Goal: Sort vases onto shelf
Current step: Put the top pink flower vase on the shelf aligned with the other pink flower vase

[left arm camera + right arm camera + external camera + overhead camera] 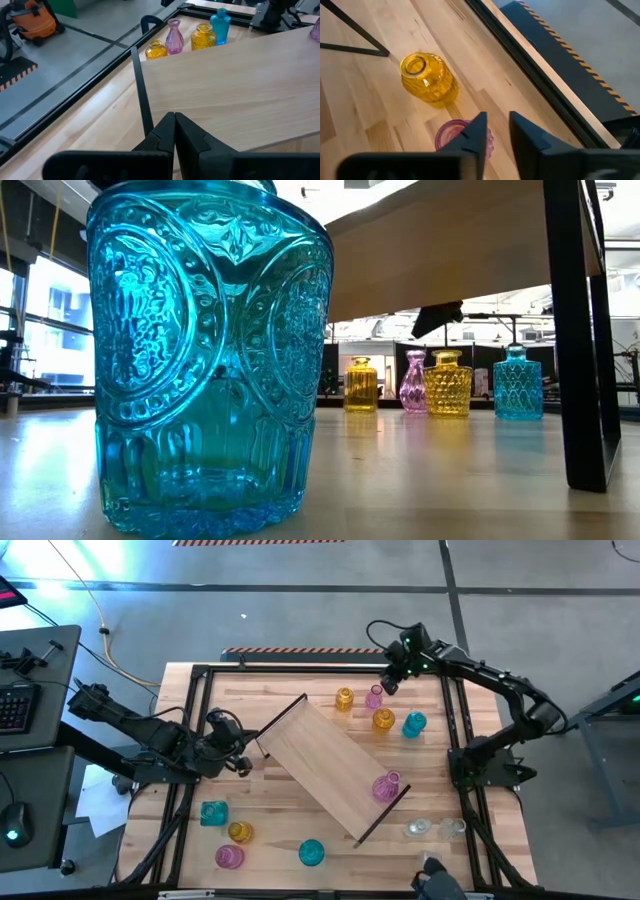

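At the table's far edge, you have the right gripper (392, 680) hovering just over a pink vase (374, 696), its fingers a little spread and clear of the neck, pinching nothing. You see that vase standing upright and empty in the far row, between a yellow vase (344, 699) and a second yellow vase (384, 719), with a blue vase (414, 724) at the row's right end. Your shelf (330, 765) lies slantwise across the table's middle and carries one vase only, pink (386, 787), near its right end. Your left gripper (243, 748) sits at the shelf's left end with fingers pressed together. Along the near edge you have loose vases: blue (213, 813), yellow (240, 832), pink (229, 857), blue (311, 853), and two clear ones (418, 829) toward the near right corner.
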You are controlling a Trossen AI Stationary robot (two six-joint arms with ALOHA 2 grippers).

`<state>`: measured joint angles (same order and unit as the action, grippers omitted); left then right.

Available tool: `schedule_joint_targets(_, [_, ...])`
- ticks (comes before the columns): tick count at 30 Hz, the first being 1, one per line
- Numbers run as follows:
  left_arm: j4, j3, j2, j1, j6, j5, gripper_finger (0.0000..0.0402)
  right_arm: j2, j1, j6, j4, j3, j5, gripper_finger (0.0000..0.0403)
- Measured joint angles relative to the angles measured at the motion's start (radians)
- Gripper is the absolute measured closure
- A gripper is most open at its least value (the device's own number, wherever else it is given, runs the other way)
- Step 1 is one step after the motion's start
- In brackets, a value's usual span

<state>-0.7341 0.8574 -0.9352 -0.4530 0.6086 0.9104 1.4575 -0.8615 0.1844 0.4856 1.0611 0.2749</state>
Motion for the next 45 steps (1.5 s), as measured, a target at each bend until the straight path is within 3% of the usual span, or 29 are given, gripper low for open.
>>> schedule_joint_targets(7, [0.000, 0.000, 0.000, 0.000, 0.000, 0.012, 0.0401, 0.000, -0.025, -0.019, 0.049, 0.000, 0.004, 0.0239])
schedule_joint_targets(12, [0.000, 0.000, 0.000, 0.000, 0.000, 0.015, 0.0401, 0.000, -0.020, -0.027, 0.067, 0.000, 0.003, 0.0204])
schedule_joint_targets(30, [0.000, 0.000, 0.000, 0.000, 0.004, 0.016, 0.0401, 0.005, 0.014, -0.057, 0.065, -0.016, -0.017, 0.0199])
schedule_joint_targets(45, [0.000, 0.000, 0.000, 0.000, -0.003, 0.016, 0.0401, 0.119, 0.014, -0.075, 0.036, -0.013, -0.007, 0.0199])
